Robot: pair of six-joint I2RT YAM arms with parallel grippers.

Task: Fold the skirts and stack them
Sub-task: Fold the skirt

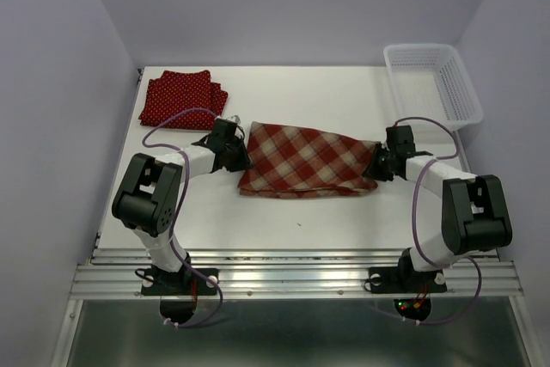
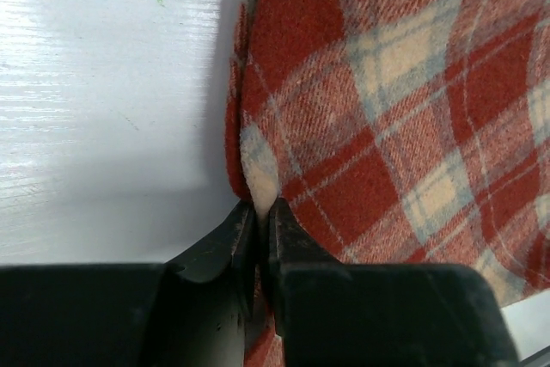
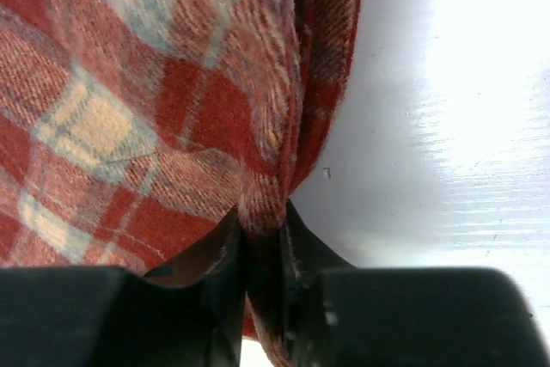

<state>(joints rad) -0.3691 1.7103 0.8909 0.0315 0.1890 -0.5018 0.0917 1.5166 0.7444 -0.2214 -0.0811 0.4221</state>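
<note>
your left gripper [image 2: 260,209] is pinched narrow on one end of the plaid skirt [image 1: 302,161], its black fingers [image 2: 215,255] nipping a fold of red-and-cream cloth right at the tips. your right gripper [image 3: 263,217] does the same at the opposite end, jaws nearly together with a bunched fold of the edge caught between them. the skirt lies stretched between the two grippers on the white table [image 1: 344,212], wider at the left gripper's end and narrowing toward the right one, with a folded layer showing along its near edge. from each wrist camera the plaid fills the view just ahead of the fingers, with bare tabletop beside it. beyond your left gripper, toward the far left corner, a pile of dotted red skirts [image 1: 182,99] sits folded, apart from the plaid one; how many pieces are in it, you cannot tell. beyond your right gripper, at the far right corner, stands a white mesh basket [image 1: 434,83], well apart from the cloth.
</note>
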